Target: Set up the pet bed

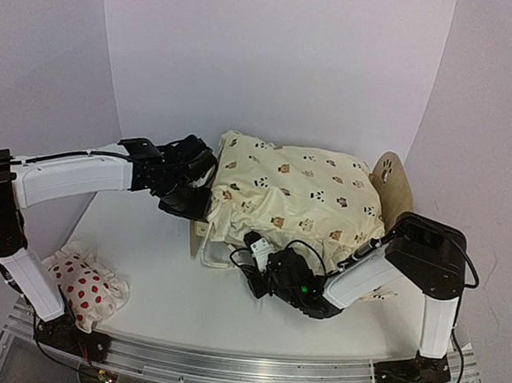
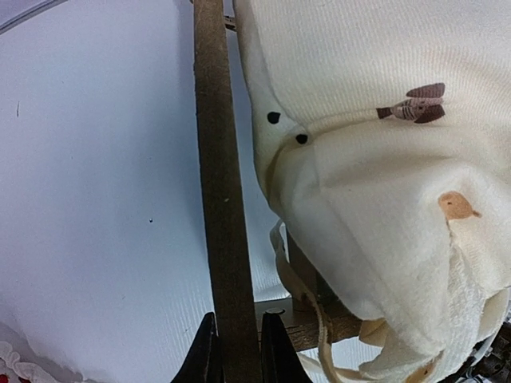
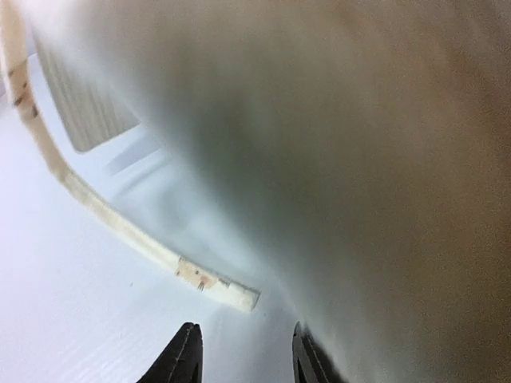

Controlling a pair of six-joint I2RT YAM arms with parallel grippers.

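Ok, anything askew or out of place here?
The cream cushion lies rumpled and crooked on the pet bed, its near corner drooping over the frame's side by the footboard, a tie trailing loose onto the table. The red-spotted pillow sits crumpled at the near-left corner, well away from the bed.

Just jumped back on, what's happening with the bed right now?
The left gripper is clamped on the footboard of the pet bed. The cream cushion lies over the frame. The right gripper is open at the cushion's near corner, a loose tie lying just ahead of it. The red-spotted pillow sits apart, near left.
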